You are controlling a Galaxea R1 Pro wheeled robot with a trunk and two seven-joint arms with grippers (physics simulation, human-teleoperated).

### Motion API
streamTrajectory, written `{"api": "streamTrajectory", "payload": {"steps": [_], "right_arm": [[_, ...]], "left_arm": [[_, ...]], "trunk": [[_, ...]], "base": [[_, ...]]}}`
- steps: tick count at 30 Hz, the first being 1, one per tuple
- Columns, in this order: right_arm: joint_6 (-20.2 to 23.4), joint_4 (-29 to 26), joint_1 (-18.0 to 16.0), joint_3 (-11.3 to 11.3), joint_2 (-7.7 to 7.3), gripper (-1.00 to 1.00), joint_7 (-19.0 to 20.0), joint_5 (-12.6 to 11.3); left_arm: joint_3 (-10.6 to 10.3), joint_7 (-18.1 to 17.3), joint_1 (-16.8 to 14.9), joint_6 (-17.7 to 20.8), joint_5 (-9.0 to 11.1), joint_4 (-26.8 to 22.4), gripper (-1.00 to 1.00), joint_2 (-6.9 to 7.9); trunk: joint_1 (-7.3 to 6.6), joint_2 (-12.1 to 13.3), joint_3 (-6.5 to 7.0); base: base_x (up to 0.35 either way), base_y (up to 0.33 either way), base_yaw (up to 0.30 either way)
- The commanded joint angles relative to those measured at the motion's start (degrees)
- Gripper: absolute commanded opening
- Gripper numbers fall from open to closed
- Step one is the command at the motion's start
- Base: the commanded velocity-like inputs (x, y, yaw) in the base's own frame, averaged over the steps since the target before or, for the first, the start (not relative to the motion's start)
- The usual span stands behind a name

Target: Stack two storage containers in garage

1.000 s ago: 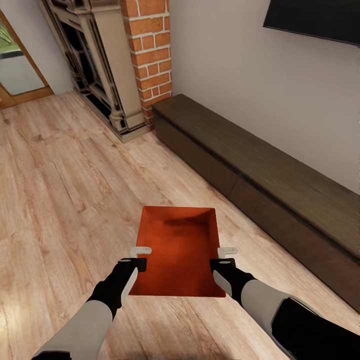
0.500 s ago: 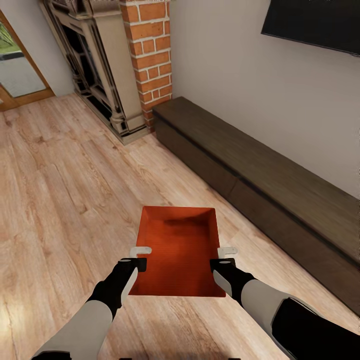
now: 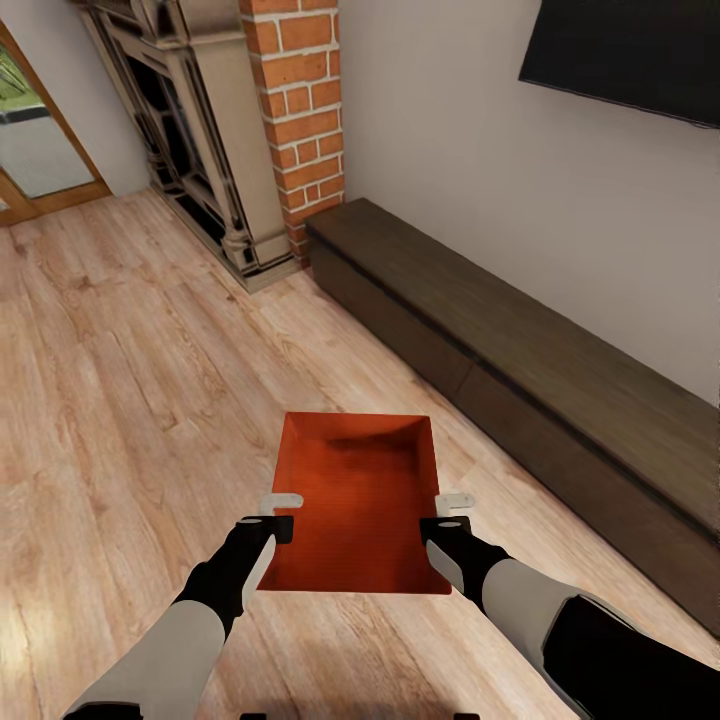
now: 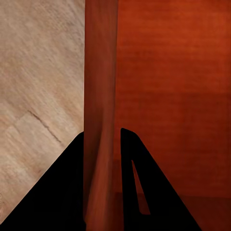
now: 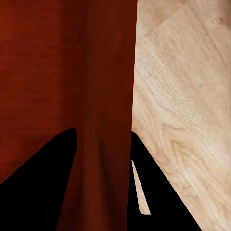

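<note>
Both grippers, left point(image 3: 281, 512) and right point(image 3: 447, 512), clamp the storage container point(image 3: 355, 500), long axis pointing forward.

Both pincers, left pincer point(image 3: 281, 512) and right pincer point(image 3: 456, 511), clamp an orange-red container point(image 3: 352, 500) above the wood floor point(image 3: 130, 380).

Two slim arms, pale grey along the forearms, turning matte black toward the wrists — smooth shells, no visible cables or screws. Black, blocky wrist housings behind the left gripper point(image 3: 281, 513) and the right gripper point(image 3: 454, 511), each tipped with short off-white fingers point(image 3: 283, 499) of flat, rounded form. Broad black casing with a thin pale edge on the right arm at the near right corner. Seen from the wrists — plain black wedge-shaped fingers point(image 4: 144, 192), one with a narrow slit.
</note>
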Motion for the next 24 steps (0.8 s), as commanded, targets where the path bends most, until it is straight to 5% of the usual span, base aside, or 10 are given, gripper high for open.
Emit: {"api": "streamTrajectory", "payload": {"steps": [1, 24], "right_arm": [[0.35, -1.00, -0.01, 1.71, 0.06, -1.00, 0.24, -0.82], [0.35, -1.00, -0.01, 1.78, 0.06, -1.00, 0.25, -0.81]], "left_arm": [[0.05, -0.27, -0.02, 0.14, 0.99, -0.04, -1.00, -0.11], [0.02, -0.27, -0.02, 0.14, 0.99, -0.06, -1.00, -0.11]], "trunk": [[-0.23, 0.40, 0.15], [-5.28, 9.62, 4.28]], "base": [[0.000, 0.000, 0.000], [0.000, 0.000, 0.000]]}}
